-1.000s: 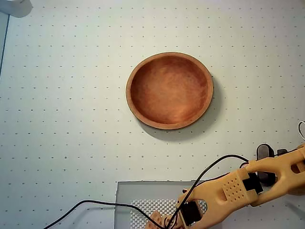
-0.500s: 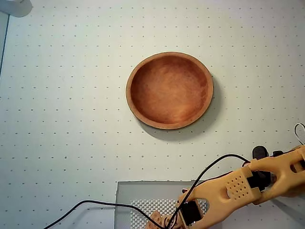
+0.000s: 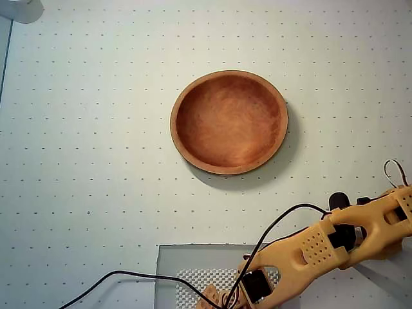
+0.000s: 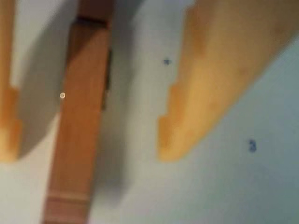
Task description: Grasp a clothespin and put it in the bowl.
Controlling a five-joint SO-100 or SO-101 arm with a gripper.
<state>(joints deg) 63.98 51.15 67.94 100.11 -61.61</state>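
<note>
In the wrist view the gripper (image 4: 86, 154) is spread wide, and the clothespin (image 4: 79, 126) lies on the bench (image 4: 224, 186) right between its two fingers. The pin is much nearer the left finger (image 4: 8, 126) than the right finger (image 4: 205, 93). Neither finger seems to touch it yet, but the picture is blurry. The pin's long side runs up and down in this view, the same way the fingers point, so the fingers sit on either side of its long edges. That looks good for a squeeze across the thin part.

In the overhead view the arm (image 3: 322, 248) covers the pin, so it cannot be seen there. The bowl (image 3: 228, 122) sits well apart, up and to the left of the arm. It is empty.
</note>
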